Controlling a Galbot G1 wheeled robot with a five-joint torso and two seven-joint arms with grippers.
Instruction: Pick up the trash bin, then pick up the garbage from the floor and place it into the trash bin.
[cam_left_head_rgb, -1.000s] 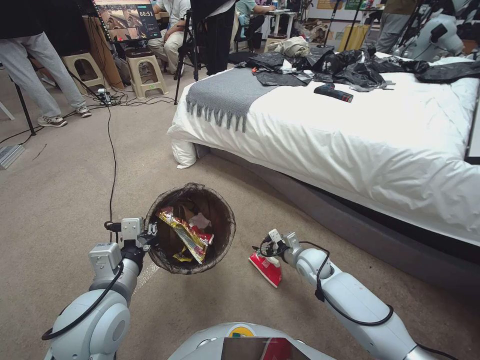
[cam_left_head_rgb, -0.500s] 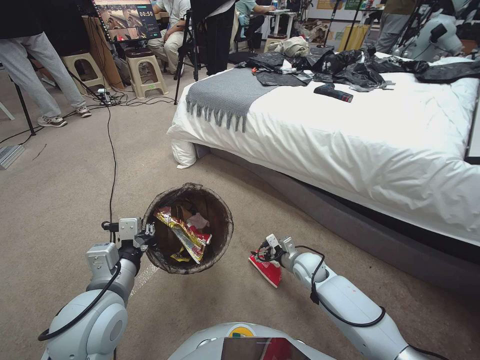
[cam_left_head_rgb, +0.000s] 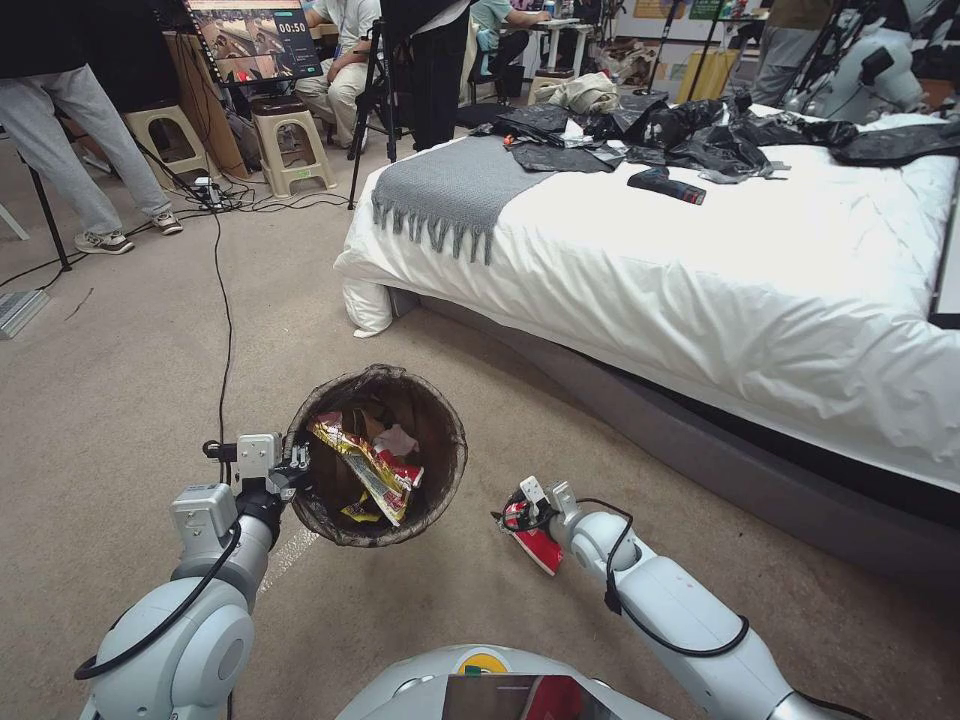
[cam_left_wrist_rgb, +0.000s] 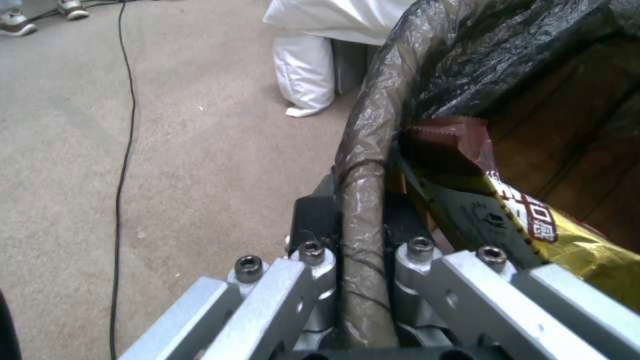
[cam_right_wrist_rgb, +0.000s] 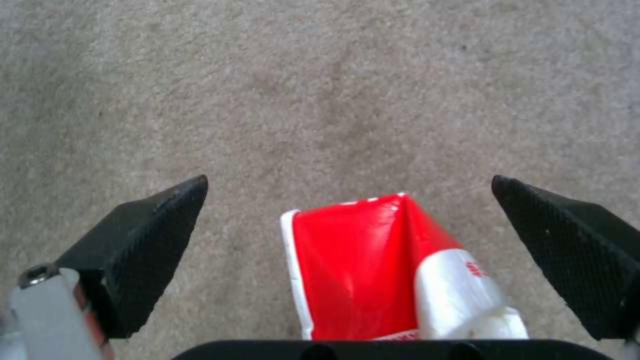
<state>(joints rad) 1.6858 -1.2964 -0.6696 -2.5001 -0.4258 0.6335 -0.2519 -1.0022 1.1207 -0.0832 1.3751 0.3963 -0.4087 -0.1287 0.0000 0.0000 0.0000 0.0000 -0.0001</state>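
Observation:
The trash bin (cam_left_head_rgb: 440, 425), lined with a crinkled dark bag, hangs just above the carpet in front of me. My left gripper (cam_left_head_rgb: 298, 466) is shut on its near-left rim; the left wrist view shows the bag-covered rim (cam_left_wrist_rgb: 373, 125) pinched between the fingers of that gripper (cam_left_wrist_rgb: 360, 200). Inside lie a yellow-and-red snack wrapper (cam_left_head_rgb: 368, 465) and a white tissue (cam_left_head_rgb: 398, 440). To the bin's right, a red-and-white packet (cam_left_head_rgb: 540, 545) lies on the floor. My right gripper (cam_left_head_rgb: 515, 510) is open low over it, and the packet (cam_right_wrist_rgb: 373, 275) sits between the spread fingers of that gripper (cam_right_wrist_rgb: 350, 178).
A white bed (cam_left_head_rgb: 700, 280) with a grey throw runs along the right; black plastic sheets (cam_left_head_rgb: 700, 130) lie on top. A black cable (cam_left_head_rgb: 225, 310) crosses the carpet toward the bin. Stools (cam_left_head_rgb: 290, 140), a tripod and people stand at the back left.
My right gripper has drawn back toward me and down, closing in over the red-and-white packet. The bin has shifted slightly with the left arm.

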